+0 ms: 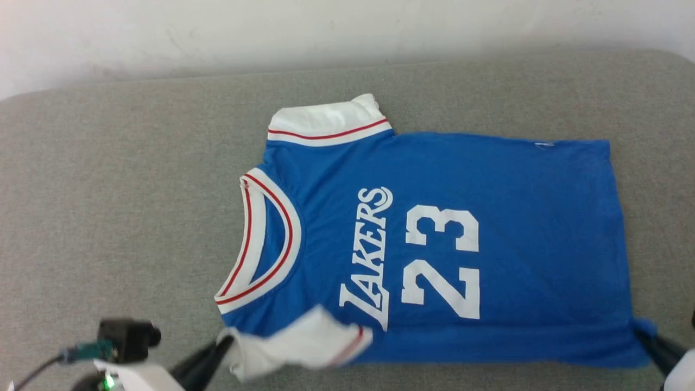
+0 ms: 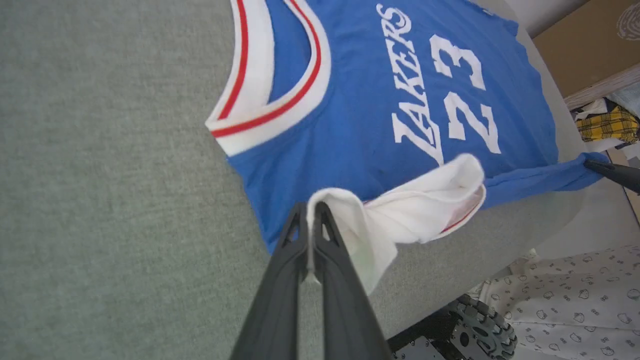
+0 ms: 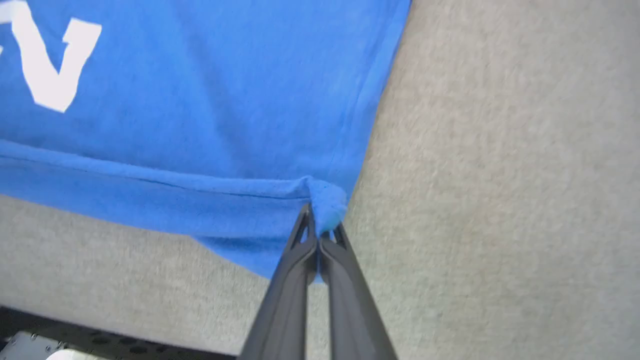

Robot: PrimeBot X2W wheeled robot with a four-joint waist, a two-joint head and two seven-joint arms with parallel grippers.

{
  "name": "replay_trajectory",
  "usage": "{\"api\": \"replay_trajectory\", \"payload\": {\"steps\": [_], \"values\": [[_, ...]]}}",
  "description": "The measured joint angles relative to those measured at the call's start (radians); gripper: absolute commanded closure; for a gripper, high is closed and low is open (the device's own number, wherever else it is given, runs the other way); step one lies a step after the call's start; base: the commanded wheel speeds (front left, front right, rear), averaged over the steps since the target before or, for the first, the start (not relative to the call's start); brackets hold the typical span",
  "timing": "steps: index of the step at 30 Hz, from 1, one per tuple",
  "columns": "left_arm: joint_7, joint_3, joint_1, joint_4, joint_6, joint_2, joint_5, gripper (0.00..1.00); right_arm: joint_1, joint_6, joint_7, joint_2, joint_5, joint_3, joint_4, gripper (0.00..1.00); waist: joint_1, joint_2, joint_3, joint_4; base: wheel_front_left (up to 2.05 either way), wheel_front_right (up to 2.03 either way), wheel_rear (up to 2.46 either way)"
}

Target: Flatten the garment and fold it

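Head view: the garment (image 1: pixel 516 228), a bright blue jersey T-shirt, lies front up on a grey padded surface (image 1: pixel 108 190) in front of a pale wall (image 1: pixel 326 27). Its white collar (image 1: pixel 255 239), edged with thin red stripes, points to the robot's left and its hem to the right. White letters read "LAKERS" above the number 23. The far sleeve (image 1: pixel 326 125) lies flat at the top edge. The near sleeve (image 1: pixel 298 342) is bunched and lifted onto the shirt's lower edge. The left gripper (image 1: pixel 227 343) meets that sleeve at the lower left. The right gripper (image 1: pixel 646 336) touches the near hem corner at the lower right.

Left wrist view: the left gripper (image 2: pixel 311 207) has its two dark fingers pressed together on a fold of the white sleeve (image 2: pixel 415 205), which curls up off the surface. The blue front (image 2: pixel 375 100) spreads beyond it. At the right edge, the right gripper (image 2: pixel 595 165) pulls the hem corner into a taut point. A black wheel (image 2: pixel 480 325) and a patterned cloth (image 2: pixel 575 290) show below the surface's edge.

Right wrist view: the right gripper (image 3: pixel 320 220) is clamped on a small bunch of blue fabric at the hem corner. The near edge of the garment (image 3: pixel 225 100) is lifted in a long ridge, with grey surface (image 3: pixel 500 175) to the right
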Motion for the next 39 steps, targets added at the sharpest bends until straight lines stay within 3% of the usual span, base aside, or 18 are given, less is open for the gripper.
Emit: {"api": "replay_trajectory", "payload": {"steps": [7, 13, 25, 31, 33, 34, 36, 37, 38, 39], "values": [[-0.009, 0.078, -0.172, -0.059, 0.040, 0.032, 0.134, 1.00, -0.158, 0.000, -0.025, -0.037, -0.030, -0.007, -0.068, 1.00, 0.0001, 0.0000, 0.053, -0.011, 0.00, 0.00, 0.00], [0.027, 0.114, -0.320, -0.044, 0.026, 0.035, 0.214, 1.00, -0.310, 0.000, -0.022, -0.073, -0.053, 0.013, -0.065, 1.00, 0.0002, 0.0000, 0.117, -0.022, 0.00, 0.00, 0.00], [0.016, 0.113, -0.420, 0.196, -0.074, -0.104, 0.234, 1.00, -0.482, 0.000, -0.025, -0.075, -0.058, 0.122, 0.104, 1.00, 0.0002, 0.0000, 0.253, -0.049, 0.00, 0.00, 0.00], [0.012, 0.079, -0.420, 0.297, -0.091, -0.161, 0.240, 1.00, -0.510, 0.000, -0.061, -0.067, -0.038, 0.150, 0.188, 1.00, 0.0000, -0.0001, 0.294, -0.049, 0.00, 0.00, 0.00], [0.009, 0.079, -0.424, 0.312, -0.091, -0.173, 0.240, 0.88, -0.518, 0.000, -0.070, -0.070, -0.030, 0.150, 0.198, 1.00, -0.0002, 0.0000, 0.299, -0.044, 0.00, 0.00, 0.00], [0.009, 0.079, -0.426, 0.318, -0.091, -0.178, 0.240, 0.76, -0.522, 0.000, -0.072, -0.072, -0.027, 0.151, 0.203, 0.95, -0.0003, 0.0000, 0.301, -0.042, 0.00, 0.00, 0.00], [0.005, 0.083, -0.429, 0.327, -0.092, -0.191, 0.239, 0.55, -0.529, 0.000, -0.073, -0.073, -0.019, 0.149, 0.213, 0.71, -0.0002, -0.0001, 0.303, -0.038, 0.00, 0.00, 0.00], [0.000, 0.084, -0.429, 0.332, -0.092, -0.197, 0.238, 0.16, -0.530, 0.000, -0.074, -0.073, -0.015, 0.149, 0.215, 0.60, -0.0001, 0.0000, 0.302, -0.037, 0.00, 0.00, 0.00], [0.000, 0.084, -0.429, 0.337, -0.092, -0.199, 0.238, 0.00, -0.531, 0.000, -0.074, -0.073, -0.011, 0.148, 0.217, 0.44, -0.0002, 0.0000, 0.299, -0.037, 0.00, 0.00, 0.00], [-0.002, 0.085, -0.428, 0.341, -0.092, -0.202, 0.237, 0.00, -0.531, 0.000, -0.073, -0.073, -0.008, 0.148, 0.219, 0.00, -0.0002, 0.0000, 0.296, -0.036, 0.00, 0.00, 0.00]]}}
